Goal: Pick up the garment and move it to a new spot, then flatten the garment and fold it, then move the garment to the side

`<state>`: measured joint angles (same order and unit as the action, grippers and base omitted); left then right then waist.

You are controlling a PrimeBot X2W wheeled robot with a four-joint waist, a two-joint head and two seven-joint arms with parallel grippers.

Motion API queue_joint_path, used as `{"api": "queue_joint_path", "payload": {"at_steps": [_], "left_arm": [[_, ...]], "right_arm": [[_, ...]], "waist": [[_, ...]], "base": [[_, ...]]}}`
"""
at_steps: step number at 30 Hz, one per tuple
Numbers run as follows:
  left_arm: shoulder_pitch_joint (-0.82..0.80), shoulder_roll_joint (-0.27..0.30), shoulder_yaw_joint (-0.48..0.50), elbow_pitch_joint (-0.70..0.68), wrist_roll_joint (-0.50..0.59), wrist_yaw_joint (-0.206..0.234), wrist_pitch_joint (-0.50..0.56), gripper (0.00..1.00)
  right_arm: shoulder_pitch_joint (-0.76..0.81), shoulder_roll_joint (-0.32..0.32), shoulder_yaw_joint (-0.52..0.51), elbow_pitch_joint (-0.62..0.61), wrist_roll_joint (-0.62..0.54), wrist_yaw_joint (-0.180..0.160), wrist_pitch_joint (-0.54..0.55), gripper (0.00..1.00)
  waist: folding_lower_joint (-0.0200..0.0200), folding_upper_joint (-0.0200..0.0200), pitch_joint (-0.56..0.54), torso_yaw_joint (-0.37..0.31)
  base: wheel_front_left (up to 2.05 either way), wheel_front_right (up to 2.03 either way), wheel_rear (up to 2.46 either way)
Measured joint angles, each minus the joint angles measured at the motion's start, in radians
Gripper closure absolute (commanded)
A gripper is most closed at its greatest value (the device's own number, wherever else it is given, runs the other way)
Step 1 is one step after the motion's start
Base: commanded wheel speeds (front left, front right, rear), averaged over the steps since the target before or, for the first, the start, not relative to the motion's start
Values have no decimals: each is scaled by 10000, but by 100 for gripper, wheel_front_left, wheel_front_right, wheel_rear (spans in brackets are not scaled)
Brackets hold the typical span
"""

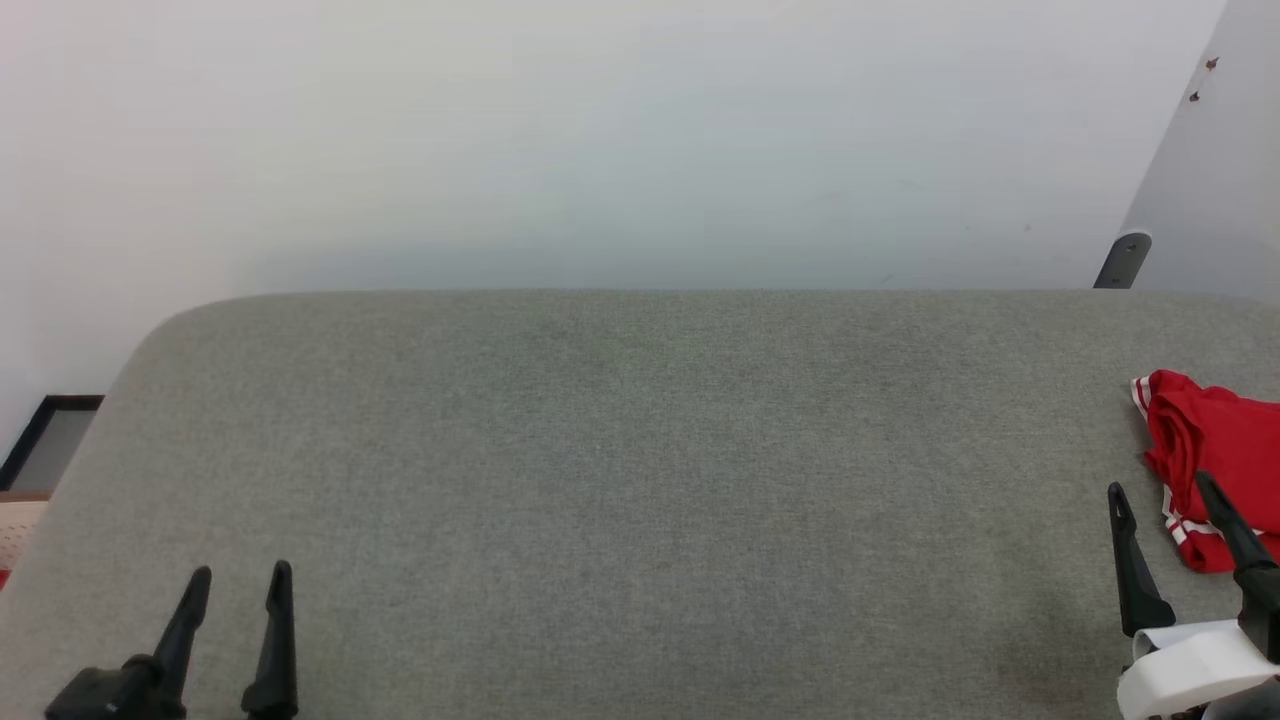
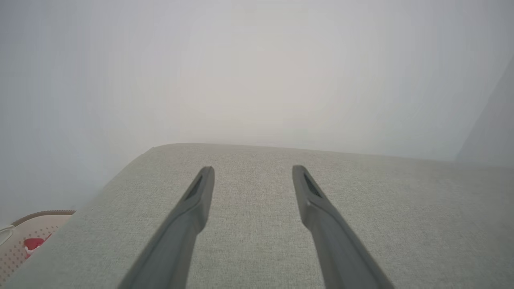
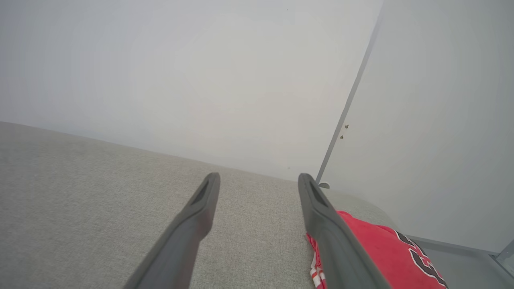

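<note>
Nearest the robot, the left gripper point(image 1: 243, 568) sits low at the left over the grey padded surface point(image 1: 640, 450). Its two fingers are spread wide with nothing between them, and its base is cut off by the bottom edge. The right gripper point(image 1: 1159, 483) at the lower right is spread just as wide and holds nothing; its white wrist runs out of the corner. Its outer finger crosses in front of the shirt point(image 1: 1215, 430), and whether it touches the cloth cannot be told.

The shirt lies in a folded red bundle at the right end of the surface, with white-striped trim showing. The right edge of the head view cuts it off. In the right wrist view the outer finger hides part of it, and the black, white-outlined lettering runs out at the bottom, too little to read.

Beside the surface's left end is a beige basket point(image 2: 16, 249) with small holes, half out of view. A scrap of red cloth point(image 2: 33, 243) inside it is too small to make out.

Further on, the surface ends in a rounded far edge against a plain pale wall point(image 1: 600, 150). At the far right is a grey panel point(image 1: 1220, 150), with a small grey bracket point(image 1: 1125, 258) at its foot, partly behind the surface.
</note>
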<state>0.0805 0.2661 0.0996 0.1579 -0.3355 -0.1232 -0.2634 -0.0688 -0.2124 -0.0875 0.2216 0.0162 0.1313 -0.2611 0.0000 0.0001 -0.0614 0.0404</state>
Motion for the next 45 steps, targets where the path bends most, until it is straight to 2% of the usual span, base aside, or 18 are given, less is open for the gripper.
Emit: {"api": "queue_joint_path", "payload": {"at_steps": [15,16,21,45], "left_arm": [[-4,-65,-13,-50,33,-44,-2,0],[9,-90,-13,-2,35,-42,0,100],[237,-433,-111,430,-146,-42,98,100],[-280,-928,-46,552,-3885,-42,1195,100]], "right_arm": [[217,136,157,-100,23,0,-2,0],[222,161,173,-35,31,2,4,100],[463,387,205,424,207,2,163,100],[360,729,86,349,4895,0,1208,100]], "waist": [[0,0,21,-10],[0,0,21,-12],[0,0,30,-17],[0,0,149,-91]], "base": [[0,0,0],[0,0,0],[0,0,0],[0,0,0]]}}
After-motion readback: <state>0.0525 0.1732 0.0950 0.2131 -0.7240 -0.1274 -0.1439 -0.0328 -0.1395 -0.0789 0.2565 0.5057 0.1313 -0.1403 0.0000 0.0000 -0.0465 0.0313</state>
